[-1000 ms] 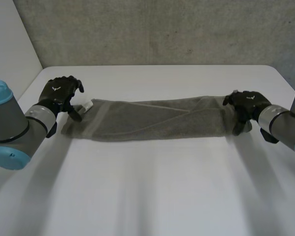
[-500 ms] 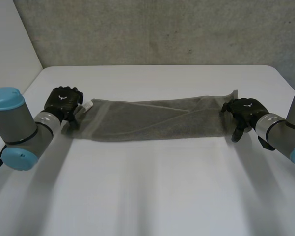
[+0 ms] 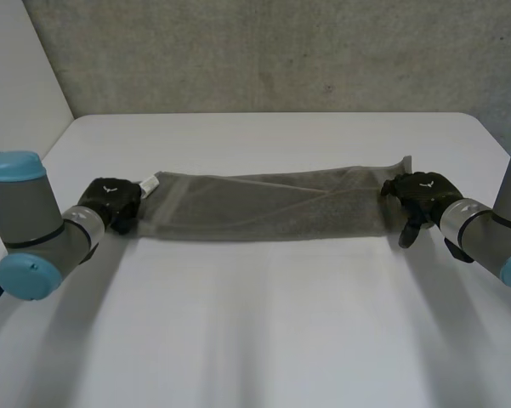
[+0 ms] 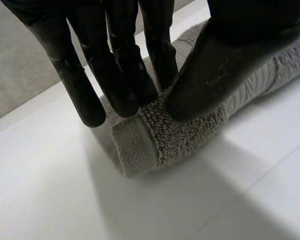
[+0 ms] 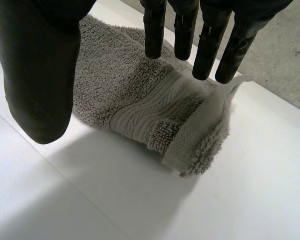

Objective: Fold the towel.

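Observation:
A grey towel (image 3: 264, 208), folded into a long narrow strip, lies flat across the middle of the white table (image 3: 264, 331). My left hand (image 3: 110, 202) is at the strip's left end. In the left wrist view its fingers (image 4: 121, 75) and thumb pinch the end of the towel (image 4: 159, 140) between them. My right hand (image 3: 418, 191) is at the strip's right end. In the right wrist view its straight fingers (image 5: 209, 45) hang just above the towel's end (image 5: 125, 95), with the thumb spread wide on the near side, gripping nothing.
A small white label (image 3: 151, 182) sticks out at the towel's far left corner. A grey wall (image 3: 264, 51) runs behind the table's far edge. Bare table top lies in front of the towel.
My left hand has dropped onto the towel's left end and closed its fingers and thumb on it, nudging that end slightly rightward. The right hand has stayed nearly still at the right end.

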Robot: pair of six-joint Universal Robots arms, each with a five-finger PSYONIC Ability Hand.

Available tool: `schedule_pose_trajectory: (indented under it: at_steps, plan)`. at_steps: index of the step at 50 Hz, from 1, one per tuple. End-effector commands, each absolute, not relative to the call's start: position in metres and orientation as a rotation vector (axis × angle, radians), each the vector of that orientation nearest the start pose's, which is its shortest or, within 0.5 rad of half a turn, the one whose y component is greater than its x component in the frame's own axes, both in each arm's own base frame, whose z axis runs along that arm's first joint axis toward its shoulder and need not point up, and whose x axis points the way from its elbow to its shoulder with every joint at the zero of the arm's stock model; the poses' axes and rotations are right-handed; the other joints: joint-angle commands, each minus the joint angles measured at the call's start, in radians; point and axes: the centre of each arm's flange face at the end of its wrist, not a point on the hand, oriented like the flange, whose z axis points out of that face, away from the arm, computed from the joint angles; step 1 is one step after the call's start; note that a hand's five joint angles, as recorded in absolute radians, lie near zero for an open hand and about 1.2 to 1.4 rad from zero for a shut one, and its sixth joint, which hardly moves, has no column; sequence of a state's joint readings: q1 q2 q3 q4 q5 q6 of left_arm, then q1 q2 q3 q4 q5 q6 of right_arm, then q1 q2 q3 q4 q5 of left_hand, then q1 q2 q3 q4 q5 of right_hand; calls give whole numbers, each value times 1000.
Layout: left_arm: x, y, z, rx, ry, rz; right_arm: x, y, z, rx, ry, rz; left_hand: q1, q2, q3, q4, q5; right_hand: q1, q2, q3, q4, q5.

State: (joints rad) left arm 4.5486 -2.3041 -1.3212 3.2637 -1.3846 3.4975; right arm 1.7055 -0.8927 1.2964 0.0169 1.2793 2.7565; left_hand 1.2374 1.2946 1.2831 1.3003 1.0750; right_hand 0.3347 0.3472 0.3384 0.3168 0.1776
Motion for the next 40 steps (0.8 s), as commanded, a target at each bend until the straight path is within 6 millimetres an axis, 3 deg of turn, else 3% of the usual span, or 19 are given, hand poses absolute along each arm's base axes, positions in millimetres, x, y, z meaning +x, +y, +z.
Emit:
schedule_pose_trajectory:
  at_steps: [1, 12, 22, 29, 30, 31, 32, 36, 38, 40]
  plan:
    - [-204, -382, 129, 743, 2428, -1806, 209, -369, 145, -880, 2375, -1671, 159, 102, 113, 96, 147, 20, 8, 17, 38, 3]
    - [-196, -373, 133, 705, 2443, -1750, 209, -370, 146, -879, 2374, -1676, 159, 102, 113, 96, 147, 17, 5, 14, 35, 0]
    - [-179, -329, 130, 689, 2530, -1635, 209, -368, 148, -882, 2368, -1676, 159, 102, 113, 96, 147, 20, 8, 17, 38, 3]
    - [-170, -317, 131, 660, 2543, -1608, 213, -365, 157, -894, 2340, -1696, 156, 99, 111, 93, 144, 23, 11, 20, 41, 6]
    - [-168, -317, 133, 651, 2541, -1611, 213, -364, 159, -900, 2326, -1698, -152, -209, -197, -215, -164, 23, 11, 20, 41, 6]
    - [-168, -317, 133, 651, 2540, -1611, 213, -364, 159, -900, 2326, -1698, -155, -212, -201, -218, -167, 23, 11, 20, 41, 6]
    - [-167, -319, 135, 648, 2534, -1617, 214, -364, 161, -907, 2311, -1697, -387, -445, -433, -450, -400, 26, 14, 23, 44, 9]
    - [-167, -323, 140, 649, 2506, -1645, 217, -362, 169, -921, 2269, -1703, -466, -523, -512, -529, -478, 29, 17, 26, 47, 12]
    - [-169, -333, 150, 657, 2455, -1699, 217, -363, 171, -924, 2261, -1707, -647, -704, -693, -710, -659, 29, 17, 26, 47, 12]
    - [-171, -338, 159, 665, 2421, -1740, 217, -363, 174, -922, 2257, -1717, -680, -738, -726, -743, -693, 29, 17, 26, 47, 12]
